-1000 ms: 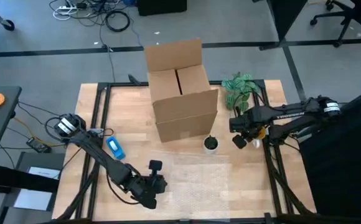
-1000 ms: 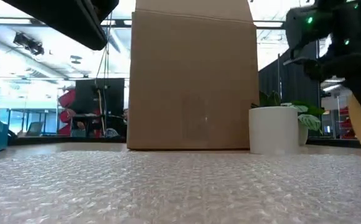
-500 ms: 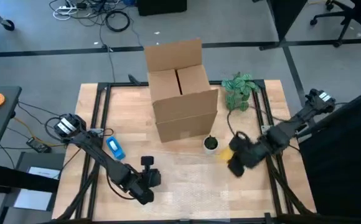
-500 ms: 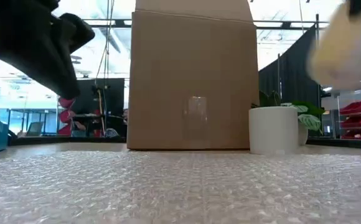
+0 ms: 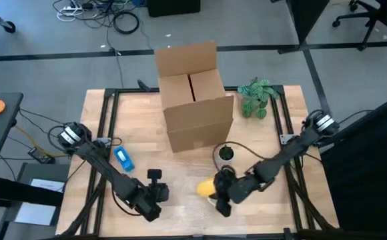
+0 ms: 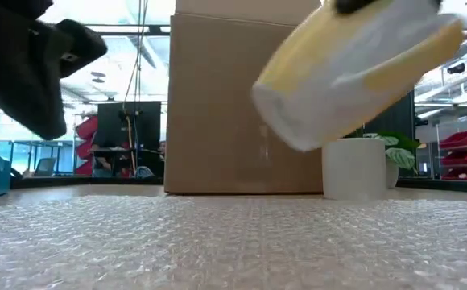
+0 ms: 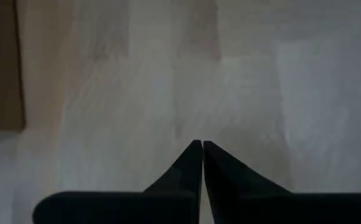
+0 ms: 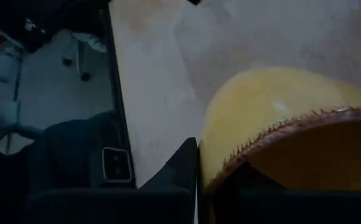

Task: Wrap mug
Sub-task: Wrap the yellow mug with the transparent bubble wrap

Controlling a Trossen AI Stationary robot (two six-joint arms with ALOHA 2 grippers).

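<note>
The mug [image 5: 206, 187] is yellow with a pale side [image 6: 354, 72]. It hangs tilted above the bubble wrap sheet [image 6: 233, 242] that lies flat on the near half of the table. My right gripper [image 5: 220, 190] is shut on the mug over the middle of the sheet [image 5: 247, 207]. My left gripper [image 5: 155, 181] hovers shut and holding nothing above the sheet's left end, a short way left of the mug. It shows as a dark shape [image 6: 40, 72] in the low view, and its fingertips [image 7: 202, 144] meet over the table top. My right gripper holds the mug by the wall at its rim [image 8: 230, 163], with one finger [image 8: 182, 163] outside and the other inside the opening. The fingers come from the table's right, slanting down. The mug is lifted clear of the sheet and tilted, its base toward the left.
An open cardboard box [image 5: 193, 100] stands at the table's far middle. A small white pot [image 5: 226, 155] sits by its near right corner and a green plant [image 5: 257, 99] at the far right. A blue object [image 5: 123, 159] lies at the left.
My right gripper has carried the mug from the table's right side, near the plant, toward the near edge and the left, and down over the bubble wrap. The mug stays clear of the sheet. My left gripper has drifted a little toward the table's left.
</note>
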